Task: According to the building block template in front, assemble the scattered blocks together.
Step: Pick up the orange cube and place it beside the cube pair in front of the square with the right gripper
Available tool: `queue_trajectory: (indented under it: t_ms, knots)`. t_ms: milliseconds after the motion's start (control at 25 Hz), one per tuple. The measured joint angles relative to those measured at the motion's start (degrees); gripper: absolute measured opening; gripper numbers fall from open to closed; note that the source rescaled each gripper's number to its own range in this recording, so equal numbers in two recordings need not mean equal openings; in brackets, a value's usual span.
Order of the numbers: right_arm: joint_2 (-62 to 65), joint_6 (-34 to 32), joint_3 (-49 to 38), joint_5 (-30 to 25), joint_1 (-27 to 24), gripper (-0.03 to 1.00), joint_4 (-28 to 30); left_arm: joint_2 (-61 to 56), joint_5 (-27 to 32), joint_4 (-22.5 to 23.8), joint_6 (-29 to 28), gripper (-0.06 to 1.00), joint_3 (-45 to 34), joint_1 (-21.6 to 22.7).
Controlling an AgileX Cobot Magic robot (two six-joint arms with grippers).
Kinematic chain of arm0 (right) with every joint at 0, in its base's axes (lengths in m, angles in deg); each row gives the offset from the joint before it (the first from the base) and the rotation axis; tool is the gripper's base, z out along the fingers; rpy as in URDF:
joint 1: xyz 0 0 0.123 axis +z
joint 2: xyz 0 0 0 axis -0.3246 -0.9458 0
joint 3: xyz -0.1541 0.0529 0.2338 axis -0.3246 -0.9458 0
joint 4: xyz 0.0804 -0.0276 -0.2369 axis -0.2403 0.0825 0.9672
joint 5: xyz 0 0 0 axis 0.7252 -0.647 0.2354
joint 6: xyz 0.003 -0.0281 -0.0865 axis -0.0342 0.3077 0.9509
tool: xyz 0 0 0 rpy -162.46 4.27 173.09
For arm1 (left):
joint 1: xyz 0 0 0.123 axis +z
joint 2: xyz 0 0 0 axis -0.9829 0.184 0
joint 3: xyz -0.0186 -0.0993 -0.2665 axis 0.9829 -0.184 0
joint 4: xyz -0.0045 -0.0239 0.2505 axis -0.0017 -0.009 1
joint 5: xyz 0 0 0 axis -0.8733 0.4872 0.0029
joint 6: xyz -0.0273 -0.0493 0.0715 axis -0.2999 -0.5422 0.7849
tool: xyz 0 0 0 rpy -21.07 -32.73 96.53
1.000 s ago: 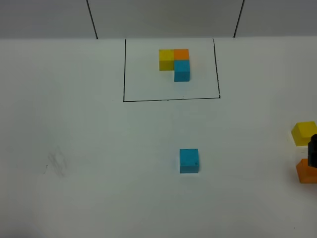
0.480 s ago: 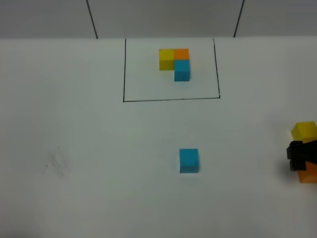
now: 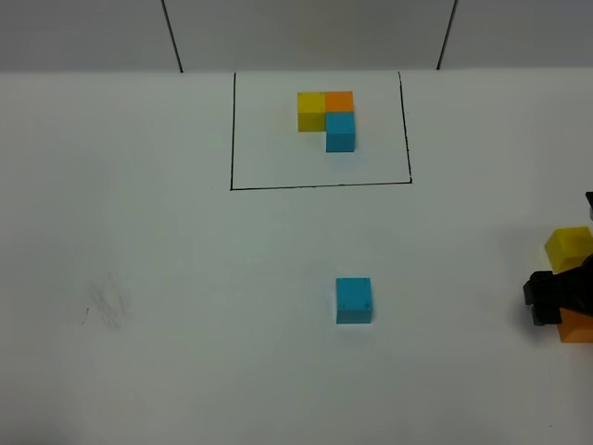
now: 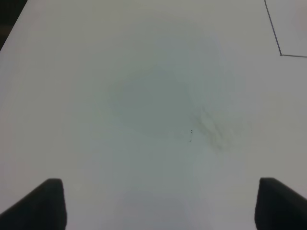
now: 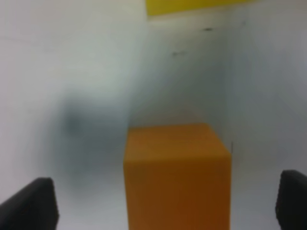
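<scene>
Template L [image 3: 329,116] inside black frame [image 3: 320,186]; left claw [image 4: 163,203] released; right claw [image 5: 160,203] released astride orange cube [image 5: 176,172].

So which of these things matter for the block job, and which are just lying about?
For the job: framed template L, light blue cube, yellow cube, orange cube.
Just there: grey smudge on the table, dark seams behind.

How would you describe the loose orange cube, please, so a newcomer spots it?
From the black drawn rectangle, look far right. The orange cube lies there unframed, nearer the camera than the loose yellow cube, inside the open right claw.
</scene>
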Motion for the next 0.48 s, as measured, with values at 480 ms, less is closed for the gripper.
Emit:
queue_trajectory:
  t_ms: [480]
  knots:
    - [-3.3, 0.4, 0.0, 2.2, 0.0, 0.68, 0.2, 0.0, -0.1, 0.0, 0.0, 0.68, -0.1, 0.0]
